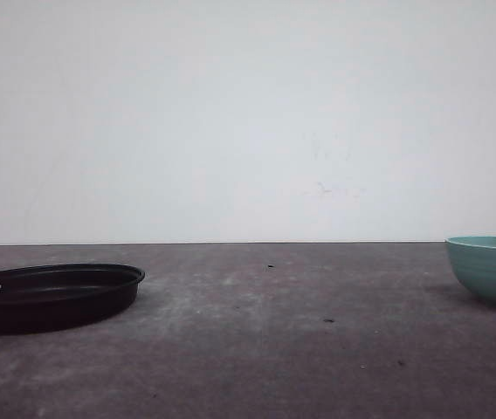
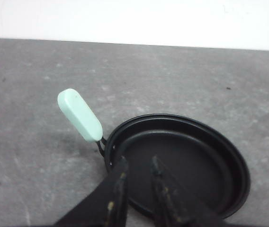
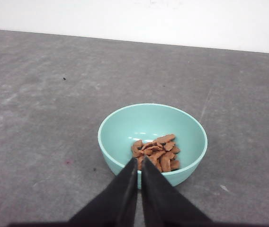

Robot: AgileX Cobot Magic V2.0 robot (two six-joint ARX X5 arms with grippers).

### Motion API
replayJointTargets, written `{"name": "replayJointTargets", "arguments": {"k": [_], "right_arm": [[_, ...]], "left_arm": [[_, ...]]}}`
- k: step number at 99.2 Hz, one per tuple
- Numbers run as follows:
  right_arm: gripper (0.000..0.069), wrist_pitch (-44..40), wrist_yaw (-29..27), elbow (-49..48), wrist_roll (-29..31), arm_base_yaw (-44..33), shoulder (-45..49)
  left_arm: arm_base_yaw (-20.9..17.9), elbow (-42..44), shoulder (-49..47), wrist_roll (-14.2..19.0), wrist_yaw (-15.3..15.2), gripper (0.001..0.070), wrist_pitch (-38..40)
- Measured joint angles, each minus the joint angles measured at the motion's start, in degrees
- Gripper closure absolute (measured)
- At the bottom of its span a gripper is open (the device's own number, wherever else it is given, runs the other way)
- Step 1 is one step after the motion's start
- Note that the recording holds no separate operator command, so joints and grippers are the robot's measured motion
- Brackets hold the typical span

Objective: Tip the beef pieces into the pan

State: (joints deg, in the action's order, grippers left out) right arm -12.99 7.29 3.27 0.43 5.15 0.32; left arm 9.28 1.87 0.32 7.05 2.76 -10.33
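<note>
The beef pieces lie in a small reddish-brown heap at the bottom of the teal bowl, gathered toward the side of the bowl closest to our right gripper. In the front view we see the bowl at the far right edge of the grey table, partly cut off by the picture's border, with its contents hidden behind its ribbed wall.

The pan sits at the far left of the table in the front view, well apart from the bowl, with open tabletop between the two. It is black, shallow and round, and its inside looks bare. In the left wrist view we see the pan with its mint-green handle slanting up and away from the rim.

Our left gripper hangs above the pan's near rim, just beside the spot where the handle joins; its fingers stand a little apart with a narrow gap and nothing between them. Our right gripper hovers over the near rim of the bowl, its two black fingers pressed almost together, gripping nothing. We cannot tell whether either gripper touches the ware beneath it.
</note>
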Motion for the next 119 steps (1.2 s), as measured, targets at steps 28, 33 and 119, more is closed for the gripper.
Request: {"name": "replayJointTargets", "arguments": {"k": [28,33,119], "right_arm": [[0.0681,1.42,0.0,0.0,2.25,0.0,-0.02],[0.0681,2.82,0.02,0.0,3.61,0.0,-0.02],[0.0681,-3.3,0.22,28.65,11.82,0.0,8.79]], "left_arm": [[0.0,0.11,0.0,11.21,1.27,0.0652,-0.15],[0.0,0.48,0.0,12.28,2.01,0.0668,-0.72],[0.0,45.66,30.69,5.95,1.66,0.0686,-15.04]]}}
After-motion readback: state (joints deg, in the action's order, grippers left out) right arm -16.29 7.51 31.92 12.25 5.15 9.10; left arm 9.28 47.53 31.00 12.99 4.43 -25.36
